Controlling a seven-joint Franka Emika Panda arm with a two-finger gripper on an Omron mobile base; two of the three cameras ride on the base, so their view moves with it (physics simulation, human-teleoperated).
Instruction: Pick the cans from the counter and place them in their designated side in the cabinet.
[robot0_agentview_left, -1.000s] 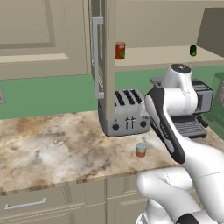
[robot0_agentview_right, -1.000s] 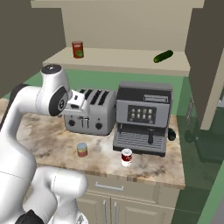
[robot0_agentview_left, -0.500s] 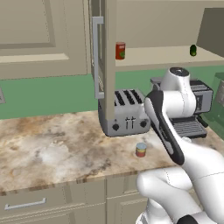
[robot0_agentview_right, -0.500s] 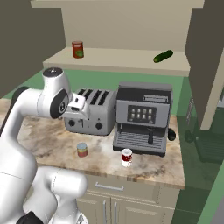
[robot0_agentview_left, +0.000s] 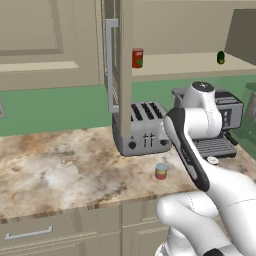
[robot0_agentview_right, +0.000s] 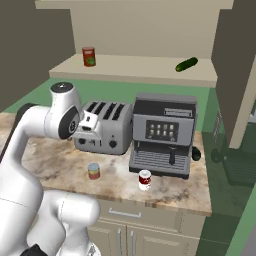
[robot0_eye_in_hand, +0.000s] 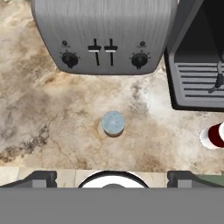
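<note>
Green wall runs behind the marbled counter (robot0_agentview_left: 60, 165), and above it, at the top of both base views, the cabinet (robot0_agentview_left: 120, 55) stands with its door swung out, the grey bar handle (robot0_agentview_left: 109, 65) showing upper middle in the left base view. On its pale shelf (robot0_agentview_right: 135, 67) a tall red can (robot0_agentview_right: 89, 56) stands upright toward the left end and a small dark green object (robot0_agentview_right: 186, 64) lies well apart toward the right end. Down on the counter a silver toaster (robot0_agentview_right: 102, 133) sits just beside a black and grey coffee machine (robot0_agentview_right: 164, 134). The silvery-topped can (robot0_agentview_right: 93, 171) stands upright in front of the toaster, apart from it, and the dark red and white can (robot0_agentview_right: 144, 180) stands in front of the coffee machine near the counter's front edge; the two cans are near each other but not touching. In the hand view the claw (robot0_eye_in_hand: 112, 180) looks straight down with its fingertips (robot0_eye_in_hand: 41, 179) spread wide at the bottom corners of the frame and nothing between them. The silvery-topped can (robot0_eye_in_hand: 113, 123) lies at the middle of that frame, just above the gap between the fingertips and clear of them, while the dark red and white can (robot0_eye_in_hand: 214, 135) is at the right edge, off to the side of the claw.
</note>
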